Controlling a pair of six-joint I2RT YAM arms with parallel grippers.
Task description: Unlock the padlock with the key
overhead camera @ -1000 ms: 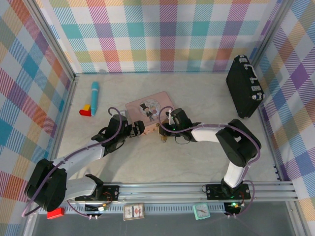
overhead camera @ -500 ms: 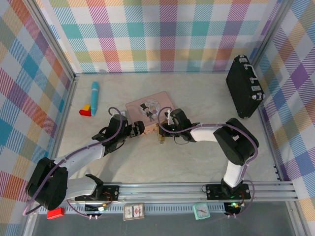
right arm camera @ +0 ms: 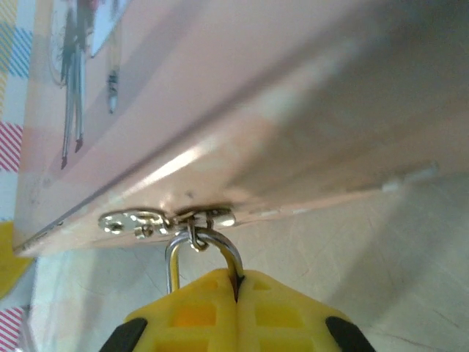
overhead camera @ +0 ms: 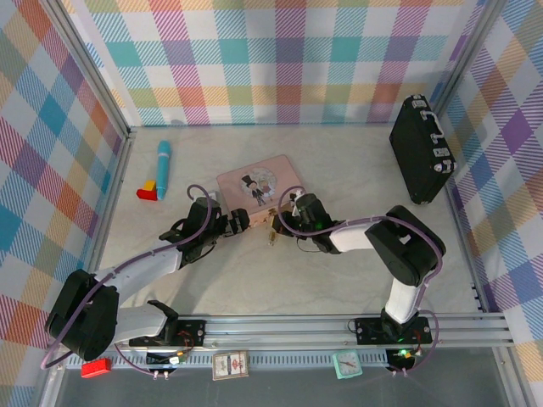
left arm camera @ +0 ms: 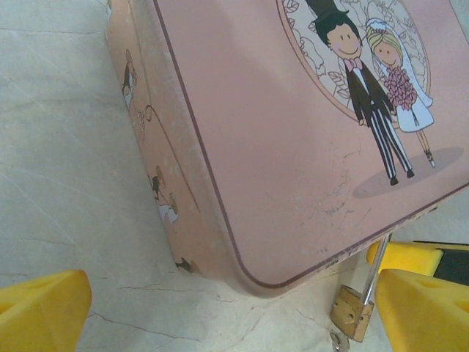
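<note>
- The padlock (left arm camera: 350, 314) is seen hanging at the middle of the pink tin's front side. Its shackle (right arm camera: 229, 253) is threaded through the tin's hasp (right arm camera: 165, 218), and its brass body sits just above the tabletop (overhead camera: 339, 161).
- The right end effector (right arm camera: 236, 293) is clamped shut on the shackle just below the hasp. The lock body is hidden under its yellow fingers in the right wrist view.
- The left end effector (left arm camera: 231, 304) is spread wide with nothing held, and is aimed at the tin corner with the padlock just beside its right finger.
- The key cannot be identified with certainty. A small grey metal bit (left arm camera: 335, 340) under the lock body may be it.
- Handling, as judged: the padlock is light, rigid and smooth, so it is likely slippery. It is expected to swing on the hasp unless pinned. The flat faces of the body are the better hold, with the bottom left exposed.
- The key is judged to be a thin sliver that is easily dropped, best held by its head.
- Obstructions: the tin wall is right behind the lock, and both end effectors are crowded along that front side. The tin is probably light and may slide if pushed.
- The black case (overhead camera: 420, 151), blue pen (overhead camera: 163, 170) and red-yellow block (overhead camera: 148, 190) are well apart and not in the way.
</note>
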